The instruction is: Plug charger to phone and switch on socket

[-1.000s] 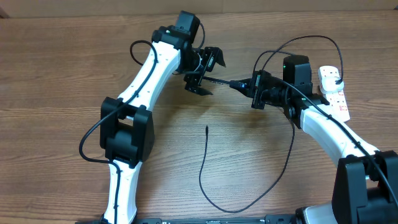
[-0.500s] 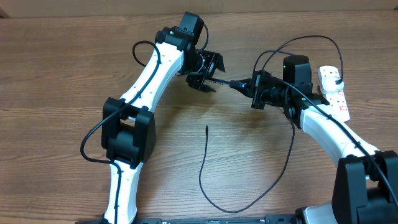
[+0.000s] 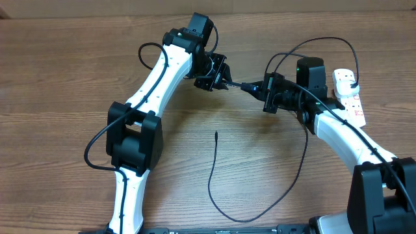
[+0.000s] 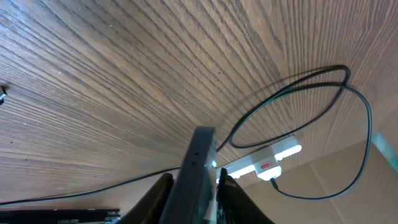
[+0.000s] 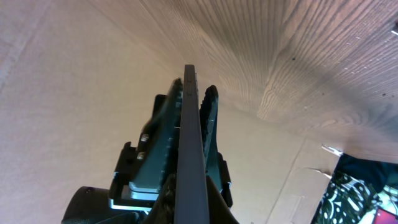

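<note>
The phone [image 3: 242, 86] hangs edge-on above the table, between both arms. My right gripper [image 3: 265, 90] is shut on its right end, and my left gripper [image 3: 220, 77] is still closing around the left end. In the left wrist view the phone [image 4: 196, 168] stands as a dark slab between my fingers [image 4: 163, 186]. The right wrist view shows the phone's thin edge [image 5: 189, 137] rising out of my gripper [image 5: 189, 186]. The charger lies loose on the table with its tip [image 3: 216, 133] free. The cable [image 3: 305, 156] loops back to the white socket [image 3: 348, 94].
The socket sits at the far right edge of the wooden table, with a black plug [image 3: 351, 83] in it. The left wrist view also catches the socket [image 4: 264, 163] and a cable loop [image 4: 292, 87]. Cardboard walls stand behind the table.
My left gripper has nearly closed from wide open around the phone's left end. The right gripper and the phone have stayed where they were.
</note>
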Controlling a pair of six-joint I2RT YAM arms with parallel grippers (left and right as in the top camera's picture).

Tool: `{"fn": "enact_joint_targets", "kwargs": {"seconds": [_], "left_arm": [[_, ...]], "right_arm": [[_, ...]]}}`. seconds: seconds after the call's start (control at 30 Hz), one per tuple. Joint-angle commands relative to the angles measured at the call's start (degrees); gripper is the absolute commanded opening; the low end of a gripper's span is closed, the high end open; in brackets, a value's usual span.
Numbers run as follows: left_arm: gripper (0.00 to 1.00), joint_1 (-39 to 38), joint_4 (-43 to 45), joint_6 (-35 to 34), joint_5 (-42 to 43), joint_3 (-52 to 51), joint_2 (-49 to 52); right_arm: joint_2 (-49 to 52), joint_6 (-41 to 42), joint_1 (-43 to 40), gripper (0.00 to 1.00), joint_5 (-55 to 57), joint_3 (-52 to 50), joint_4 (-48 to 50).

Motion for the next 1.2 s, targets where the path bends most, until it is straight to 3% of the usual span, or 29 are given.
{"fn": "enact_joint_targets", "kwargs": {"seconds": [0.0, 0.27, 0.7, 1.0, 1.17], "left_arm": [[0.21, 0.0, 0.3, -0.1, -0.3, 1.0, -0.6], [0.05, 0.0, 0.2, -0.1, -0.3, 1.0, -0.6], [0.04, -0.2, 0.8, -0.1, -0.3, 1.0, -0.6], [0.04, -0.2, 7.2, 2.4, 0.0, 1.0, -0.6], [0.04, -0.2, 13.0, 7.6, 0.4, 1.0, -0.6]], "right_arm": [[-0.2, 7.9, 0.2, 0.04, -1.4, 0.9, 0.4], [-0.2, 7.9, 0.2, 0.04, -1.4, 0.9, 0.7], [-0.2, 7.9, 0.2, 0.04, -1.4, 0.9, 5.8], [-0.2, 7.7, 0.2, 0.04, -1.4, 0.9, 11.5], [-0.2, 7.0, 0.2, 0.03, -1.4, 0.9, 15.6]]}}
